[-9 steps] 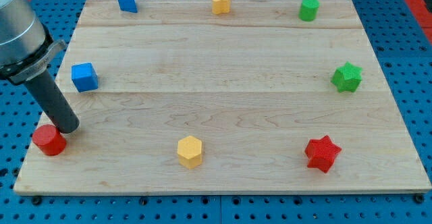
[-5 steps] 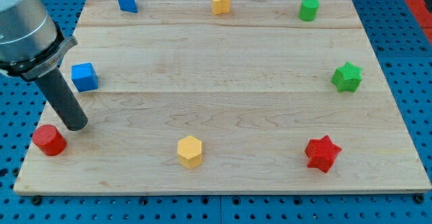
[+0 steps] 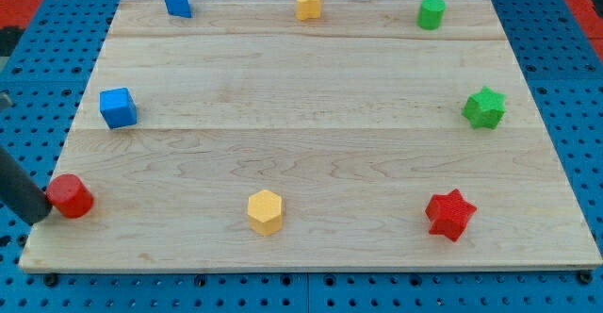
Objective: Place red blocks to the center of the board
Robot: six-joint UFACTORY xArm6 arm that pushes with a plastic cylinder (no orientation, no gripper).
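Note:
A red cylinder [image 3: 71, 196] lies near the board's left edge at the lower left. A red star [image 3: 449, 215] lies at the lower right. My tip [image 3: 40, 216] is at the view's far left, just left of the red cylinder and touching or nearly touching its left side. Only the lower part of the dark rod shows; the rest is cut off by the view's left edge.
A wooden board [image 3: 311, 115] on a blue pegboard. A blue cube [image 3: 118, 107] at the left, a blue block [image 3: 177, 1] at the top left, a yellow block [image 3: 308, 4] at the top middle, a green cylinder [image 3: 431, 12] at the top right, a green star [image 3: 484, 107] at the right, a yellow hexagon [image 3: 265, 211] at the bottom middle.
My tip moved from above and right of the red cylinder, round to its left side at the board's left edge. The blocks have not moved.

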